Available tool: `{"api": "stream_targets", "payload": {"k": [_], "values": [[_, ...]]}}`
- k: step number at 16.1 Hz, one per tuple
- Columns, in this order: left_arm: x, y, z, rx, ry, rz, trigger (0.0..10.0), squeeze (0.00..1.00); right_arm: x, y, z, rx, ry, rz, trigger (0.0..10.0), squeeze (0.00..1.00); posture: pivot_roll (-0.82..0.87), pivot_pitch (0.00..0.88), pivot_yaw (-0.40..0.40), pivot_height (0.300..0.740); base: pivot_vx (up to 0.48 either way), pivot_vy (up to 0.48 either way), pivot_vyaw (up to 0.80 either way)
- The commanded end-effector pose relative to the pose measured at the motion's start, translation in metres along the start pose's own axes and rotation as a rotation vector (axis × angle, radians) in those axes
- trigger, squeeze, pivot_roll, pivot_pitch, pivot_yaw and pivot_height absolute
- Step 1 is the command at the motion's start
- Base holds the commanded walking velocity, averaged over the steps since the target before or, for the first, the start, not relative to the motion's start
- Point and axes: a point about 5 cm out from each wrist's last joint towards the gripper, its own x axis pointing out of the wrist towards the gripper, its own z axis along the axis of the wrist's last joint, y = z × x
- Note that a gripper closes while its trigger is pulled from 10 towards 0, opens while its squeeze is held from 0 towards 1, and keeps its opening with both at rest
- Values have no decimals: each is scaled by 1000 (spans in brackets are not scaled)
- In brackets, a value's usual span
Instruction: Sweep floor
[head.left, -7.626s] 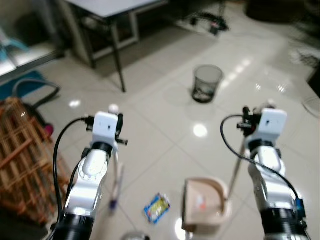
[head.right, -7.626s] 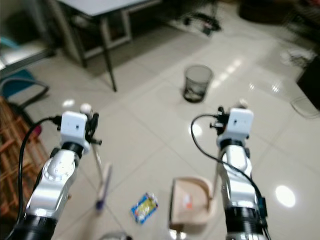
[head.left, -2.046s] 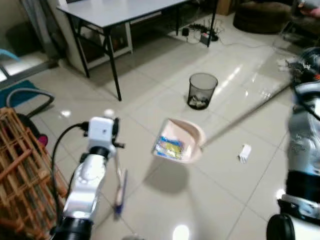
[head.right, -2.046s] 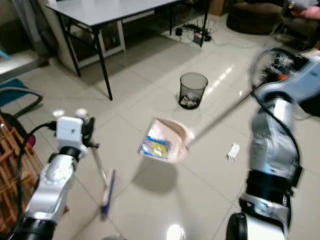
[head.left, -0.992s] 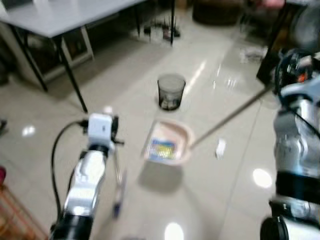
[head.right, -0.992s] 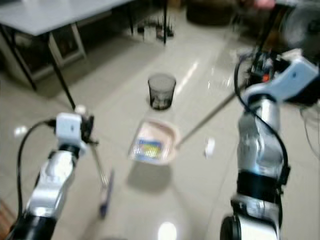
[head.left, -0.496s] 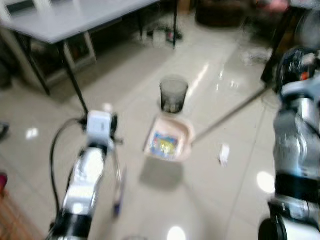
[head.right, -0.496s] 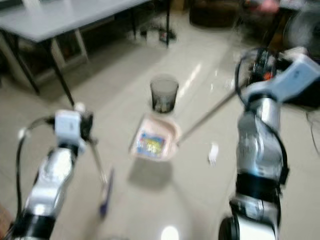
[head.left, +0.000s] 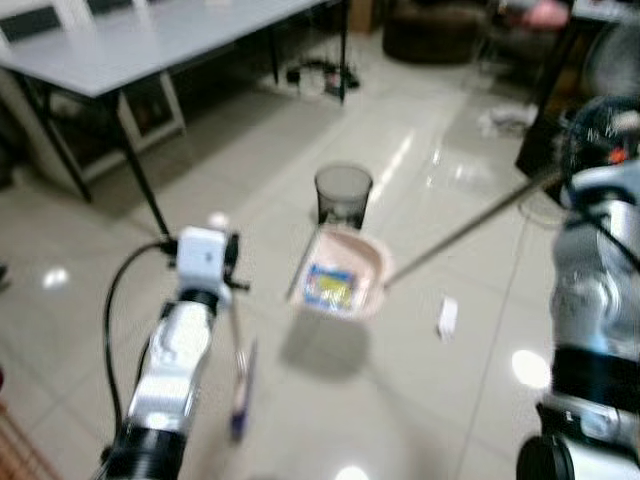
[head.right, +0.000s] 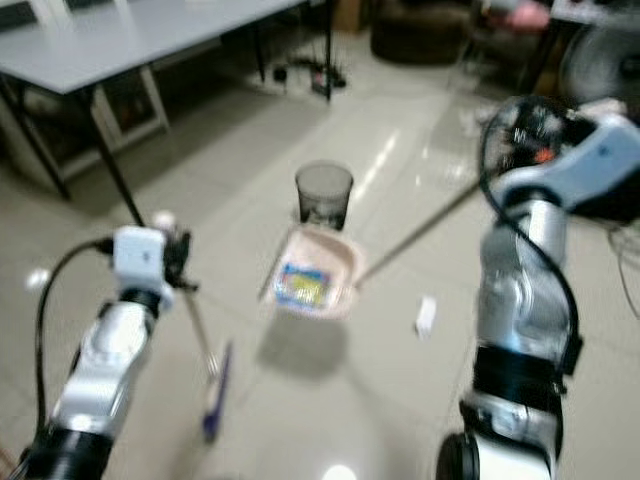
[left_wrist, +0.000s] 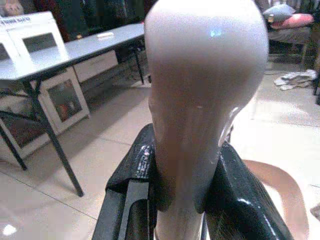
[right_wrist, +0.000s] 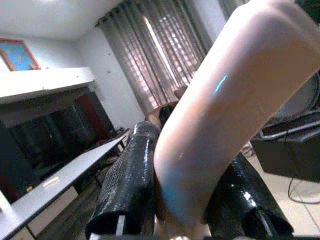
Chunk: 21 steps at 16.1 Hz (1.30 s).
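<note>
My right gripper (right_wrist: 182, 200) has its two black fingers (right_wrist: 127, 185) clamped around the pale pink dustpan handle (right_wrist: 220, 105). Behind them I see grey curtains (right_wrist: 165, 55), a framed picture (right_wrist: 17, 54) on the wall, and a long grey bench (right_wrist: 60, 187).

- One dustpan (head.left: 340, 272)
- One wrapper (head.left: 330, 286) in it
- One broom (head.left: 240, 375)
- One bin (head.left: 343, 195) at 12 o'clock
- One table (head.left: 130, 45)
- One paper scrap (head.left: 447, 317)

The dustpan (head.left: 340, 272) is off the floor now, lifted on its long handle by the right hand (right_wrist: 185, 200), with the blue wrapper (head.left: 329, 286) riding inside. It has travelled up towards the bin (head.left: 343, 194), still short of its rim
</note>
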Motion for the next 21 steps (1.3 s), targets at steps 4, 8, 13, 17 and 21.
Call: {"api": "stream_targets", "payload": {"k": [4,8,13,17,21], "values": [[2,-1,10,7,-43,-1,10000,0,3,4,11,34,-45,9,10000,0,26,0,36,740,369,0,-378],[3,-1,9,5,-43,1,10000,0,5,4,11,22,-38,16,10000,0,25,0,31,740,394,0,-164],[4,0,9,6,-47,-4,10000,0,6,8,11,29,-44,28,10000,0,24,0,35,740,418,0,0],[4,1,9,10,-50,-6,10000,0,7,9,11,36,-48,34,10000,0,29,0,37,740,424,0,0],[5,1,10,10,-52,-13,10000,0,7,8,12,33,-57,35,10000,0,24,0,43,740,423,0,0]]}}
